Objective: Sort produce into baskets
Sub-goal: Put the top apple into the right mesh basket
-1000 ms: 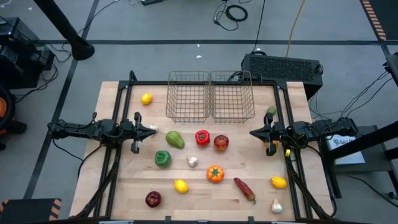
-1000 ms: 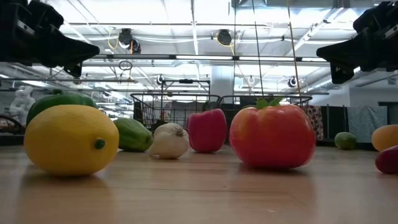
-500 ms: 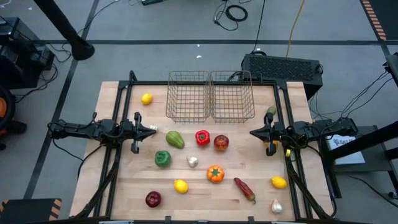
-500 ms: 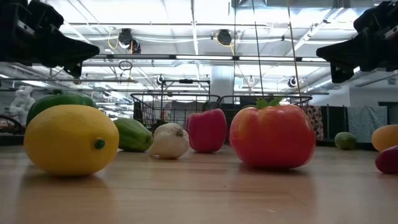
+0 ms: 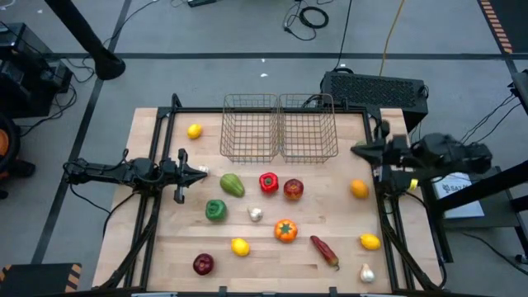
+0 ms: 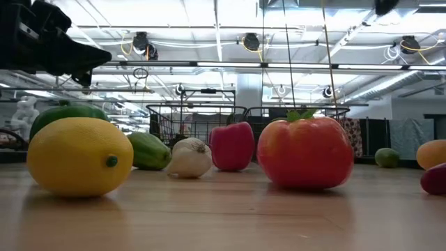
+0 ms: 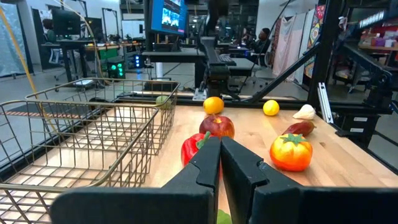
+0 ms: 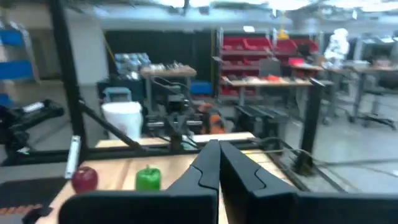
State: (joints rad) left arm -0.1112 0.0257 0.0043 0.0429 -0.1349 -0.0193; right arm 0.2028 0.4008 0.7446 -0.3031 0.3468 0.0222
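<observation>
- Both grippers have their jaws pressed together, with nothing between them.
- The left gripper hangs over the table's left side, pointing toward the middle, just beside the pale green vegetable.
- The right gripper is at the table's right edge, near the right basket (its arm reaches in from off the table).
- The two baskets, left basket and right one, stand touching side by side at the far middle edge, with no produce inside.
- In the middle lie a red pepper, an apple, a green pepper, a garlic and a tomato.
- Nearer the front: a lemon, a dark apple, a chilli, another lemon and a second garlic.
- An orange sits by the right edge; a lemon lies well apart at far left.
</observation>
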